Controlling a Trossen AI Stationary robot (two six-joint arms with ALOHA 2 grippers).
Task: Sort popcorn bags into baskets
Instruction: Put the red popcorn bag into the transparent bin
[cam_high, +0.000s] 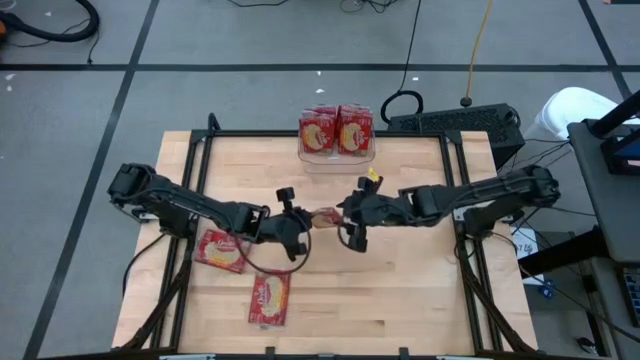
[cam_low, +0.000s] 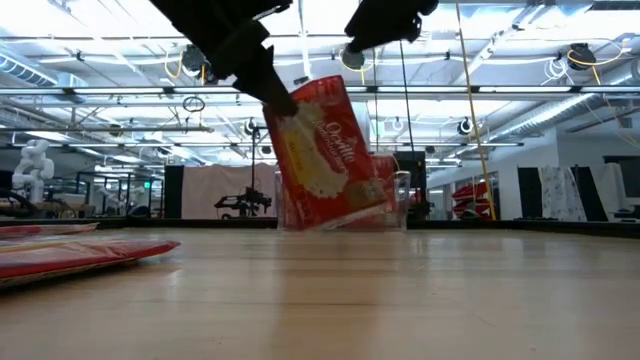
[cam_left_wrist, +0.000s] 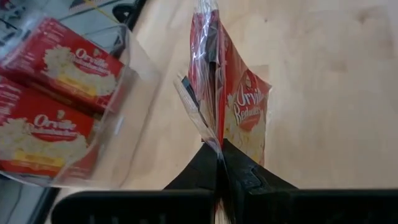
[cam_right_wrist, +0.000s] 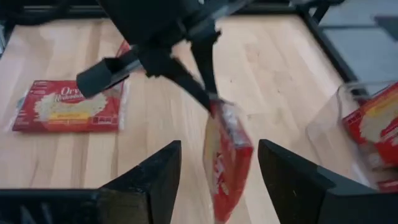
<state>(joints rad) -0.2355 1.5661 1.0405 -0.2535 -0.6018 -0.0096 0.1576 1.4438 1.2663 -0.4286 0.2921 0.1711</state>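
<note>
A popcorn bag is pinched by its edge in the closed left gripper and hung tilted above the table centre. The right gripper is spread apart on either side of it without touching. The clear basket, holding two stacks of bags, stands at twelve o'clock; two more bags lie at seven and eight o'clock.

Pale wooden table — black power strip beyond its far edge — grey floor.
</note>
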